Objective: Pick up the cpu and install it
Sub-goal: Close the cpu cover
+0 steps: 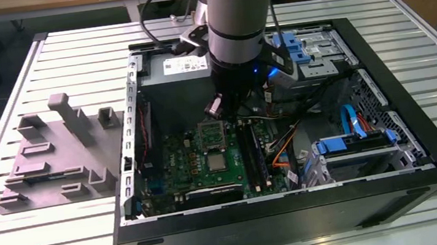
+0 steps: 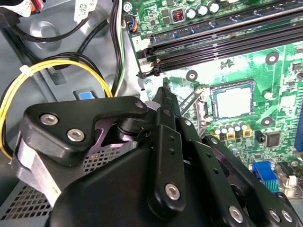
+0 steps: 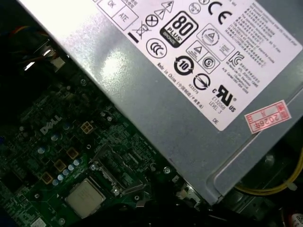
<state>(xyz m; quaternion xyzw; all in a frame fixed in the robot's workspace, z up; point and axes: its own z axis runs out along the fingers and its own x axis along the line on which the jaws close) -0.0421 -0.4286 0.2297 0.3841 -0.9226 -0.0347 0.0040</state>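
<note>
One small square cpu with a pale silver top (image 2: 232, 102) lies flat on the green motherboard (image 1: 206, 161) inside the open black computer case (image 1: 418, 137), and the black end effector (image 2: 163, 92), whose fingers are shut on nothing, hovers near the black memory slots (image 2: 222, 45), so a careless descent could strike them.

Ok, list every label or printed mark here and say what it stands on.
White label of certification symbols and fine print: on the power-supply box.
Red-bordered sticker: on that label.
White lettering: on the motherboard.
The cpu: no print readable on its top.
</note>
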